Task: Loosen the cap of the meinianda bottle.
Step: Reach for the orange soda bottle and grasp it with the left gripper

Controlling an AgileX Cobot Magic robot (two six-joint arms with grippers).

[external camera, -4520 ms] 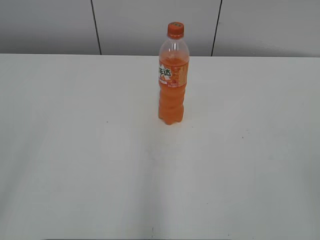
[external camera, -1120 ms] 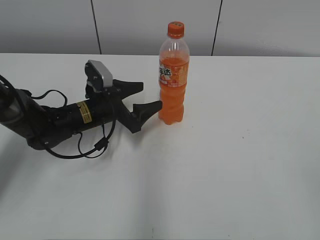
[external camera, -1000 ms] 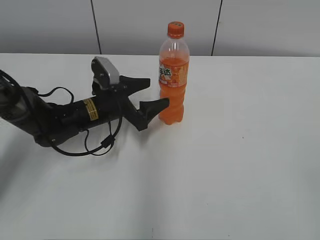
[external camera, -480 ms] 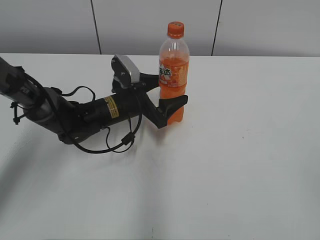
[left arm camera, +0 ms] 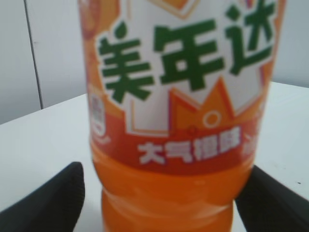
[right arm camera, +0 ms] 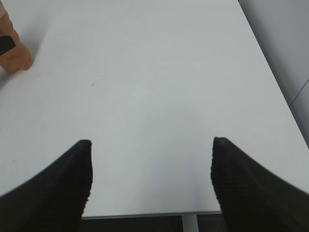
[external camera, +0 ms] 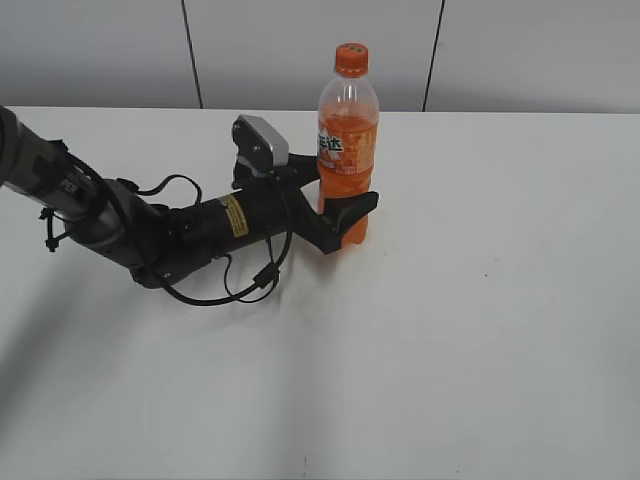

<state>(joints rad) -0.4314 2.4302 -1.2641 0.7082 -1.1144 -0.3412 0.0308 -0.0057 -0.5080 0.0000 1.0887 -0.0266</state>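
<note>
The meinianda bottle (external camera: 347, 150) stands upright at the middle back of the white table, with its orange cap (external camera: 351, 59) on top. My left gripper (external camera: 341, 192) reaches in from the left, low over the table, and is open. One finger is on each side of the bottle's lower body, just below the label. In the left wrist view the bottle (left arm camera: 178, 96) fills the frame between the two fingertips (left arm camera: 164, 200), with a small gap showing on the left side. My right gripper (right arm camera: 150, 169) is open and empty, out of the exterior view.
The white table (external camera: 480, 330) stretches wide to the right and front of the bottle. Grey wall panels (external camera: 300, 50) stand behind it. The right wrist view shows the bottle's base (right arm camera: 14, 55) at far upper left and the table's near edge (right arm camera: 145, 214).
My left arm came in from the left and slid right, so its open jaws now straddle the bottle's lower body. The bottle has not moved.
</note>
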